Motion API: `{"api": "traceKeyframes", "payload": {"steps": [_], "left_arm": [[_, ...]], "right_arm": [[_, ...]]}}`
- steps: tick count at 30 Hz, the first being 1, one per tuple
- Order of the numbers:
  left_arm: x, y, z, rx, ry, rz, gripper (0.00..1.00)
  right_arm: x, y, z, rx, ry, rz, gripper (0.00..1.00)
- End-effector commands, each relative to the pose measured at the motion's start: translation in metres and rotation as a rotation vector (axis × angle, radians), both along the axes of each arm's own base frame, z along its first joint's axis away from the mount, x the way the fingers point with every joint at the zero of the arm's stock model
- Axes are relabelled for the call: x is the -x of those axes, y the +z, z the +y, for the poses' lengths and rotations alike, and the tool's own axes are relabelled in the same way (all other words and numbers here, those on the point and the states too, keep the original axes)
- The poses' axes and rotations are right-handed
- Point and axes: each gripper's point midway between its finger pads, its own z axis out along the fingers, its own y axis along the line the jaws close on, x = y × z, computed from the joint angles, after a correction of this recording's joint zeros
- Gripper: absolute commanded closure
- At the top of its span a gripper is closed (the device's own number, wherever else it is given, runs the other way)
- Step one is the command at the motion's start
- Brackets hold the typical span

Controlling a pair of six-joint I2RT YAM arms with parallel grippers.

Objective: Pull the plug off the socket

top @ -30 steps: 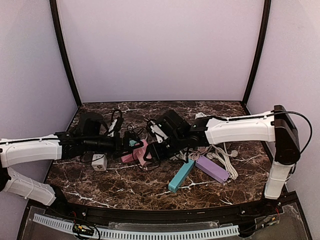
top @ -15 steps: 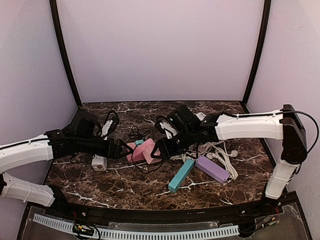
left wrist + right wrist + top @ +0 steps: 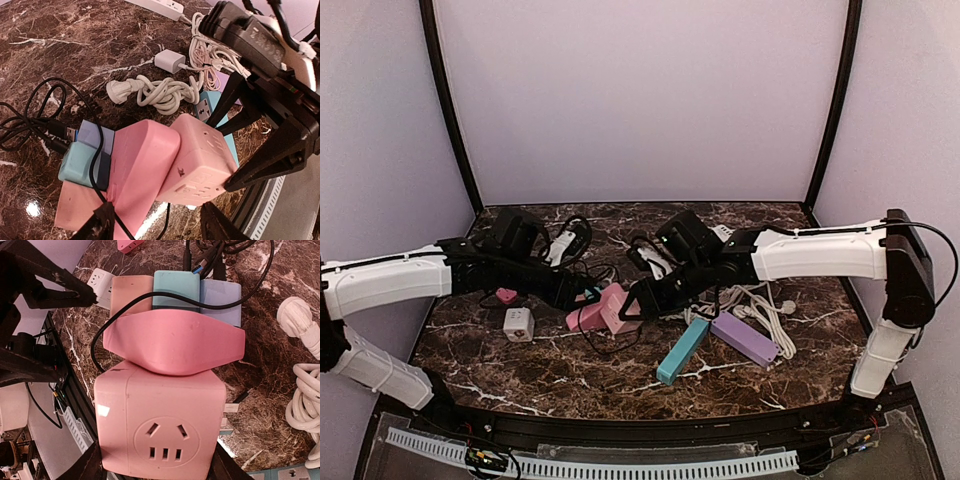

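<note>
A pink cube socket (image 3: pixel 621 309) has a wide pink plug (image 3: pixel 582 318) pushed into one face. My right gripper (image 3: pixel 638 298) is shut on the cube; in the right wrist view the cube (image 3: pixel 160 425) fills the space between my fingers, with the plug (image 3: pixel 175 342) above it. Pink, teal and lavender blocks sit behind the plug (image 3: pixel 176 287). My left gripper (image 3: pixel 582 295) is partly open just beside the plug. In the left wrist view the plug (image 3: pixel 140 170) and cube (image 3: pixel 200 160) lie in front of my partly open left gripper (image 3: pixel 160 227). A black cable crosses the plug.
A teal power strip (image 3: pixel 682 350) and a purple one (image 3: pixel 744 338) lie right of centre. White coiled cables (image 3: pixel 765 305) lie behind them. A white cube adapter (image 3: pixel 518 323) and a small pink piece (image 3: pixel 506 296) sit at the left. Black cables (image 3: pixel 570 245) tangle at the back.
My left gripper has turned and partly closed beside the pink plug. My right gripper has kept its hold on the cube, which shifted slightly.
</note>
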Motion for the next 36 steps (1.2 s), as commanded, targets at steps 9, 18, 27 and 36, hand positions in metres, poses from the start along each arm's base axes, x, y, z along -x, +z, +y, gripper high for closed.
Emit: {"api": "traceKeyframes", "payload": {"steps": [9,18,27,36], "left_arm": [[0.006,-0.018,-0.009,-0.097,-0.138,-0.025,0.43],[0.004,-0.035,0.002,-0.216,-0.146,-0.079,0.39],[0.001,-0.036,-0.001,-0.284,-0.192,-0.156,0.42],[0.001,-0.047,-0.002,-0.370,-0.226,-0.185,0.49]], "right_arm": [[-0.003,0.044,0.009,-0.147,0.040,-0.030,1.00],[-0.002,0.046,0.007,-0.162,0.070,-0.019,1.00],[0.001,0.044,0.006,-0.161,0.090,-0.006,1.00],[0.000,0.047,0.004,-0.167,0.094,-0.012,1.00]]}}
